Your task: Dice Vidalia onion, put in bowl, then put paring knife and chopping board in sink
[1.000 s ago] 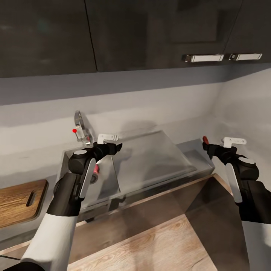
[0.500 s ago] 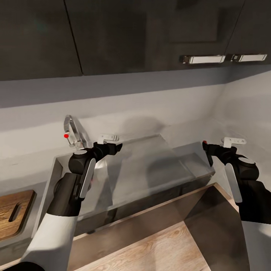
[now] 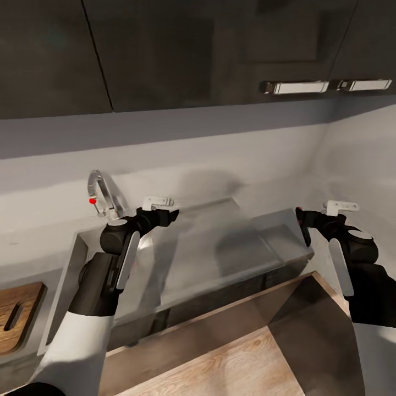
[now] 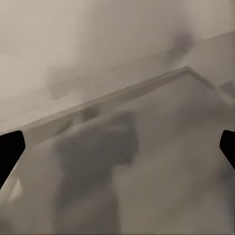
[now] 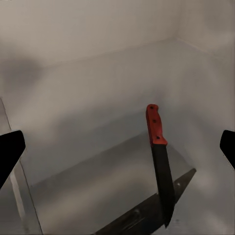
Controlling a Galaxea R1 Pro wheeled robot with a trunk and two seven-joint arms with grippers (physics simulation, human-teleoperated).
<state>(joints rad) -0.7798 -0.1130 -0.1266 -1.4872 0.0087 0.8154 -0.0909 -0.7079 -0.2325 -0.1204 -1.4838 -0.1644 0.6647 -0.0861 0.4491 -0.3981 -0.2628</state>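
Right end effector (image 3: 306, 219) is hovering wide open and empty over the counter's far right corner, where the knife (image 5: 160, 156) is lying, red handle away from it. Left end effector (image 3: 169, 215) is spread open, empty, above the sink (image 3: 231, 247). Light, stiff and slim, the knife probably wants a grip on its handle.

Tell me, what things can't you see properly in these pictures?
- Sink basin, head view: the left arm and left gripper cover much of it, so what lies inside cannot be told.
- Chopping board, head view: cut off by the picture's left edge.
- Paring knife, right wrist view: its blade tip blends into a dark shape below.
- Right gripper, head view: it hides the knife beyond it.
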